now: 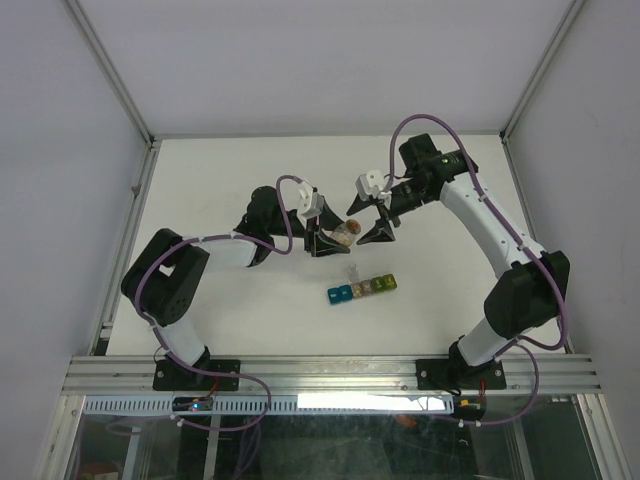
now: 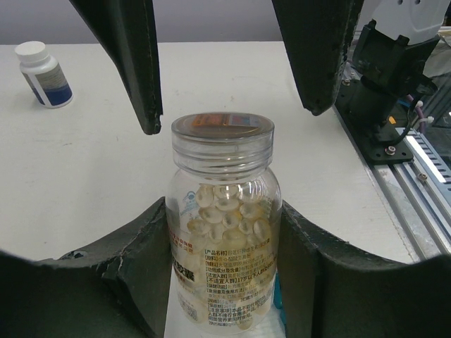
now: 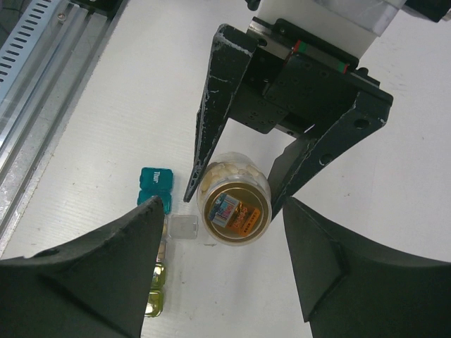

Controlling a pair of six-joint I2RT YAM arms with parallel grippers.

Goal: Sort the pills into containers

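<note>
As things stand: pill bottle [image 2: 224, 239] clamped in left tool [image 1: 328, 240], cap [image 2: 223, 134] on; no pills seen in organiser [image 1: 362, 288].
Item: pills [image 2: 227, 211] – small pale rounded pcs, all inside the bottle.
Location: bottle is over mid-tabletop [image 1: 220, 180], just behind organiser; raised off the surface.
Left tool: closed on bottle body below the shoulder, one finger each side, label twd wrist cam.
Right tool [image 1: 368, 222]: jaws wide, straddling cap from above, clear of it both sides; gripping nothing.
Organiser: strip of 6 joined cells, blue end to yellow-green end; at least one clear lid flipped up, rest hard to tell.
Other: white-capped bottle [image 2: 44, 74] well apart on tabletop, not involved.
Handling, bottle (judged): rigid clear plastic, light, smooth & round, so likely to spin in left tool when cap is twisted; needs a firm squeeze on the body.
Grip pt, cap (judged): opposite sides of cap rim, right tool square & level w/ it.
Handling, pills (judged): hard, tiny, prone to roll & bounce; prob. too small to pinch singly, so tip out gently over an open cell.
Risk (judged): organiser is light, may slide or tip if knocked.
</note>
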